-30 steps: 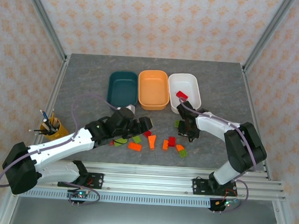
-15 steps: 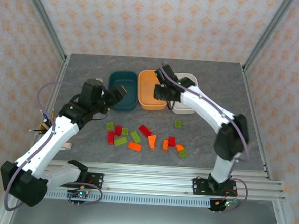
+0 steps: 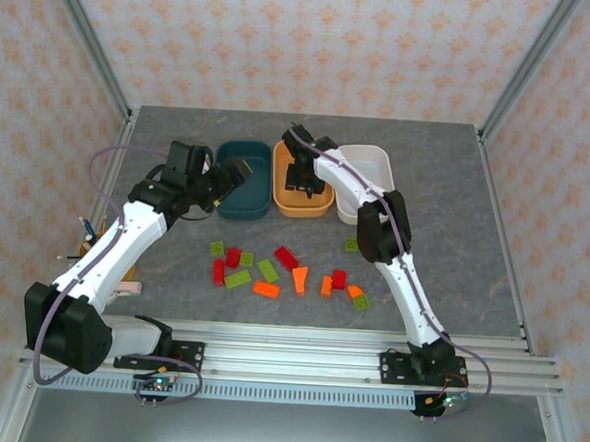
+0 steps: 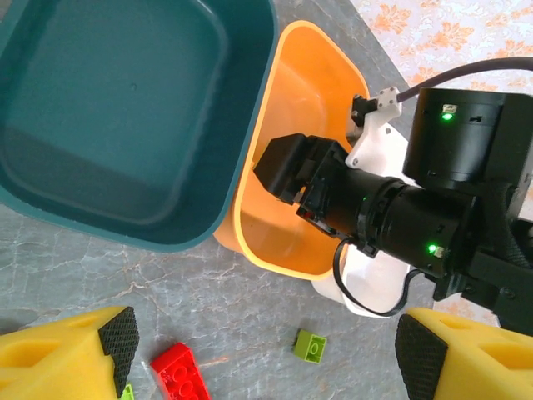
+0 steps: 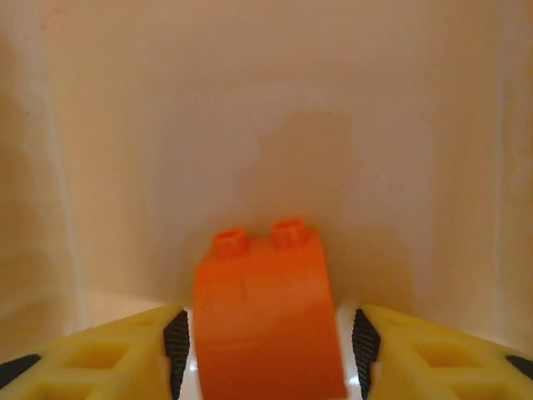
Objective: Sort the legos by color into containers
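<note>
My right gripper (image 3: pixel 303 178) reaches down into the orange tub (image 3: pixel 318 208). Its jaws are open, and an orange brick (image 5: pixel 266 317) stands between the pads (image 5: pixel 176 342) with a thin gap on each side. My left gripper (image 3: pixel 239 173) hovers over the near edge of the dark teal tub (image 3: pixel 255 152), open and empty (image 4: pixel 268 343). Several red, orange and yellow-green legos lie loose on the grey table, among them a red one (image 3: pixel 286 258), an orange one (image 3: pixel 266 289) and a green one (image 3: pixel 352 244). The white tub (image 3: pixel 374 170) stands at the right of the row.
The three tubs sit side by side at the back. In the left wrist view a green lego (image 4: pixel 309 346) and a red lego (image 4: pixel 185 375) lie on the table below the tubs. A cup of pens (image 3: pixel 87 236) peeks from behind the left arm.
The right gripper carried up from the pile and went down into the orange tub. The left gripper rose from the pile to the teal tub's edge.
</note>
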`<state>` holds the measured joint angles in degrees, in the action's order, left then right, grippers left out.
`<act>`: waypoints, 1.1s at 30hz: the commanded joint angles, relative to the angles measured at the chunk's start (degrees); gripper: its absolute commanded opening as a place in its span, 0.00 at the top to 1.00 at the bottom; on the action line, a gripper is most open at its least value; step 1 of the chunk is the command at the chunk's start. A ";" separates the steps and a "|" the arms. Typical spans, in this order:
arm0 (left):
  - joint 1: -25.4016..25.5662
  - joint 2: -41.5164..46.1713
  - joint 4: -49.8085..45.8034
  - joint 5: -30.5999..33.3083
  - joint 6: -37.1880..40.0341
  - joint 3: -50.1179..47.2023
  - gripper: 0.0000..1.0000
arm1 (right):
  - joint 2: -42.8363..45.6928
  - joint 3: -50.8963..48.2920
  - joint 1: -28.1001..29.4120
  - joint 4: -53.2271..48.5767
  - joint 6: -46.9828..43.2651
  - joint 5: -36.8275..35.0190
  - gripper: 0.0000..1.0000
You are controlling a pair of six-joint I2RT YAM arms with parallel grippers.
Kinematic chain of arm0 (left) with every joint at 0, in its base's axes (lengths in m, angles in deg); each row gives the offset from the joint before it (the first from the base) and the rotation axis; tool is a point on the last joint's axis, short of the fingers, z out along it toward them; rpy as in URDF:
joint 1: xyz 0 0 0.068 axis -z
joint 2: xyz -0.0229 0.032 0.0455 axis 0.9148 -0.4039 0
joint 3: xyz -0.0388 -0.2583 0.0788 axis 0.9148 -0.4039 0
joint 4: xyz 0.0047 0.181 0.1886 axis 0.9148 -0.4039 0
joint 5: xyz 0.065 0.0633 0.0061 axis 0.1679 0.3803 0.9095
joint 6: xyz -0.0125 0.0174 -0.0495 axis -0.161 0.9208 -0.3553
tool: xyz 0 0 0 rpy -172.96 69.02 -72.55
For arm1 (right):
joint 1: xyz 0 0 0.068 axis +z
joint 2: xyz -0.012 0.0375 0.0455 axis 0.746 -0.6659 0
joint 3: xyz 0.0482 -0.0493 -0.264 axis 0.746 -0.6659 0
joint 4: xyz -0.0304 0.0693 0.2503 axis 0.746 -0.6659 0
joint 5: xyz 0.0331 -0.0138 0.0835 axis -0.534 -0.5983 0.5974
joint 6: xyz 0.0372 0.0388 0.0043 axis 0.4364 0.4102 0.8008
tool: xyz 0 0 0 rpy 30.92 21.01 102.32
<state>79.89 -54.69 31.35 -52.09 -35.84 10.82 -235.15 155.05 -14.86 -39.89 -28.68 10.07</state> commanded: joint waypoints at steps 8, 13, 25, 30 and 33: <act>0.30 11.68 -12.01 -1.79 2.52 -7.67 0.17 | 31.04 -19.18 2.28 9.57 -0.91 -1.18 0.38; 3.20 18.09 -18.68 -0.39 2.21 -13.34 0.18 | 60.52 -55.39 2.94 33.70 0.40 6.71 0.38; 4.30 14.16 -23.07 10.78 4.26 -18.03 0.27 | 105.37 -104.63 10.07 46.42 5.80 8.14 0.31; 0.77 2.55 -18.72 11.31 7.97 -15.02 0.32 | 104.97 -105.69 10.55 46.71 6.01 8.78 0.31; 0.24 -3.58 -15.35 11.67 11.30 -12.05 0.33 | 102.51 -105.23 10.72 48.29 5.77 10.33 0.31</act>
<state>80.64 -55.08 12.16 -43.15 -28.97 -4.74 -131.22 48.84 -4.65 4.99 -23.29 19.67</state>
